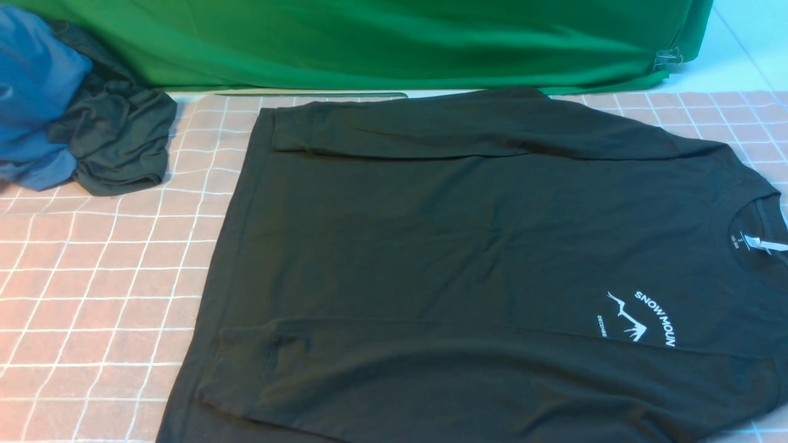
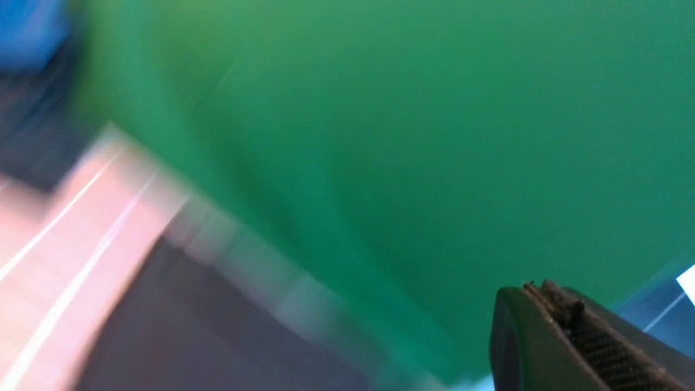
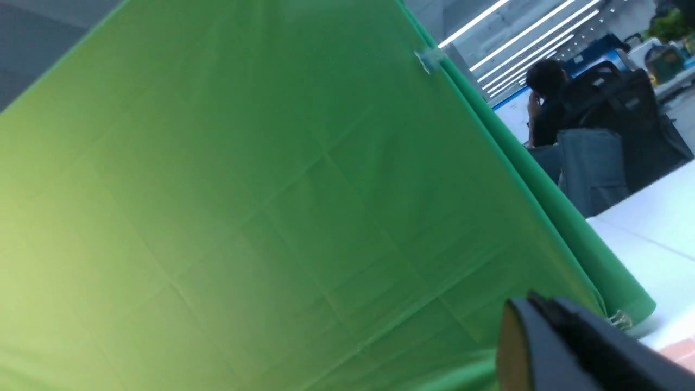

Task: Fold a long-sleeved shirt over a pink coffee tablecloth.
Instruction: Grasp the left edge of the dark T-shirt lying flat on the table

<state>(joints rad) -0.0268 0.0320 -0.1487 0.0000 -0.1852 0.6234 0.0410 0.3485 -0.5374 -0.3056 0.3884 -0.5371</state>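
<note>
Basically, both my hands are shut w/ nothing in them: the left gripper has its tips together, and so does the right gripper, up facing the green backdrop. Neither shows in the front view, so I can't tell exactly how high they sit over the cloth.

Below, the black shirt lies flat on the pink tablecloth, collar toward my right, hem toward my left. Both sleeves, i.e. the far sleeve and the near sleeve, run lengthwise over the body, cuffs near the hem. I'd say sleeves are done & the body fold comes next.

To do it well: open both hands before going down, pinch thru sleeve and body together, one grip near each end of an edge, then lift & carry at equal speed so the fold stays square. Lower slowly, let go, back off straight. Risk: catching only the top layer, or pinching tablecloth too.

Material-wise, shirt looks like soft matte knit, w/ faint creases mid-body and a puffier roll along the near sleeve. Round neck, crisp white print. Tablecloth's thin, white grid a bit wavy; blue cloth and dark garment sit bunched at the far left.
</note>
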